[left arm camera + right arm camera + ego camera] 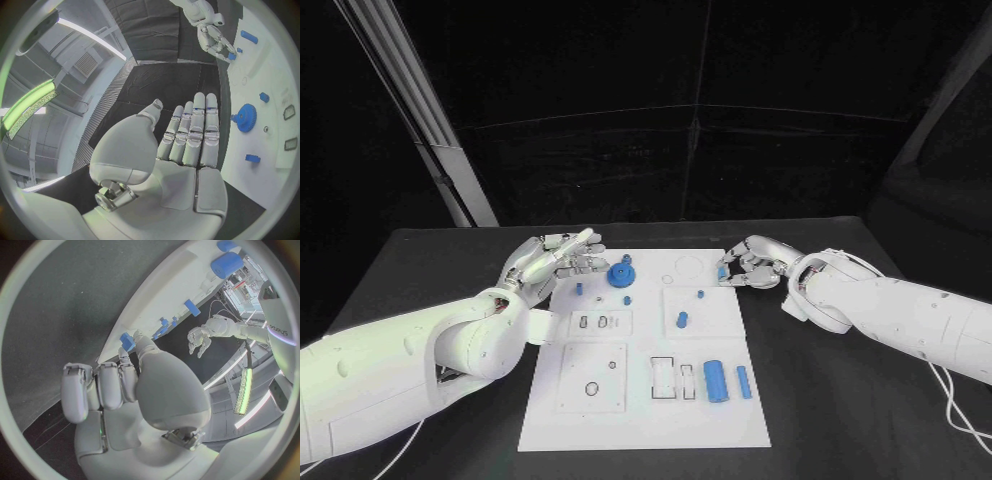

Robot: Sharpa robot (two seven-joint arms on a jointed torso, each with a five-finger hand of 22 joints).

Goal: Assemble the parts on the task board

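The white task board lies in the middle of the black table. A blue gear stands near its far left corner. My left hand hovers just left of the gear with flat, straight fingers and holds nothing; the gear lies beside those fingers. At the board's far right edge my right hand pinches a small blue part between thumb and finger. Two blue cylinders lie at the board's near right. Small blue pegs stand mid-board.
The board carries recessed slots and a plate with a hole on its near half. A slanted metal post stands beyond the table's far left. A white cable trails at the right edge.
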